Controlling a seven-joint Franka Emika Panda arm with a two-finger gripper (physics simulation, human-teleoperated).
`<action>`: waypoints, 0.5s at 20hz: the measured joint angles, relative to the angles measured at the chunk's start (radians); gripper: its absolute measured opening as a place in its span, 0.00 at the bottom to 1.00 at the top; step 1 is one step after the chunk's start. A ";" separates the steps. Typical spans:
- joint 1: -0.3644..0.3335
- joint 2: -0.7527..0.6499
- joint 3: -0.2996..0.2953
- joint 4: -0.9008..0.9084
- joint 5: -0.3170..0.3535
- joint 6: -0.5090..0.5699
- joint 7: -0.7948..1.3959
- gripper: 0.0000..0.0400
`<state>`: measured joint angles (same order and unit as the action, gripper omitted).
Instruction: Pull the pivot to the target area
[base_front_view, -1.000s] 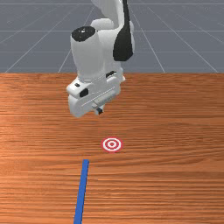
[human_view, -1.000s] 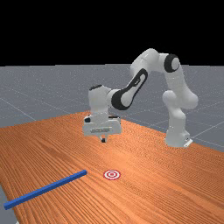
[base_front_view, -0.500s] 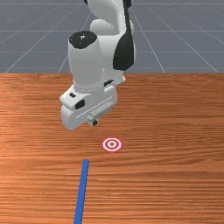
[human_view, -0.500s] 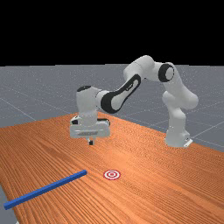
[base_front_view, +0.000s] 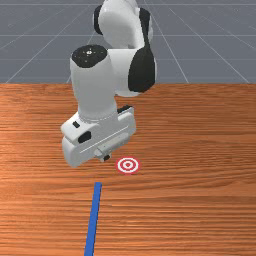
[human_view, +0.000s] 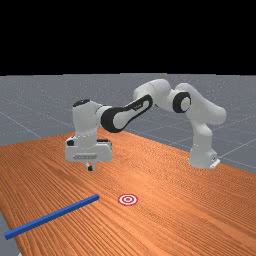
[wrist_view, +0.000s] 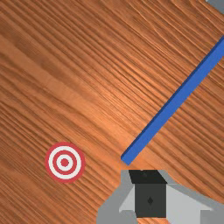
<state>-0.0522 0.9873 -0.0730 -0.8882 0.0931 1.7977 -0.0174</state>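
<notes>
A long blue bar (base_front_view: 94, 215) lies flat on the table, its inner end left of the red-and-white target (base_front_view: 128, 165) in the front view. My gripper (base_front_view: 105, 158) hangs above the table, a little behind that end and left of the target. In the far view, the gripper (human_view: 90, 168) is well above the surface, over the inner end of the bar (human_view: 52, 216). Seen from the wrist, the gripper (wrist_view: 149, 183) has its fingers together with nothing held, close beside the end of the bar (wrist_view: 175, 103); the target (wrist_view: 64, 162) lies off to one side.
The wooden table (human_view: 185, 215) spreads under everything. Toward its edge at the far view's left runs the bar's outer end. The arm's base (human_view: 202, 157) stands at the far view's right.
My hand has travelled away from the arm's base, toward the bar, and sunk somewhat. Bar and target have stayed where they were.
</notes>
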 joint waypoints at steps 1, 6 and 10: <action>-0.002 0.024 0.001 0.038 0.000 -0.016 0.001 0.00; 0.000 0.033 0.003 -0.046 0.004 0.103 -0.006 0.00; 0.001 0.037 0.005 -0.112 0.009 0.194 -0.012 0.00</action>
<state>-0.0507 1.0240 -0.0677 -1.0005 0.1021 1.9921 -0.0297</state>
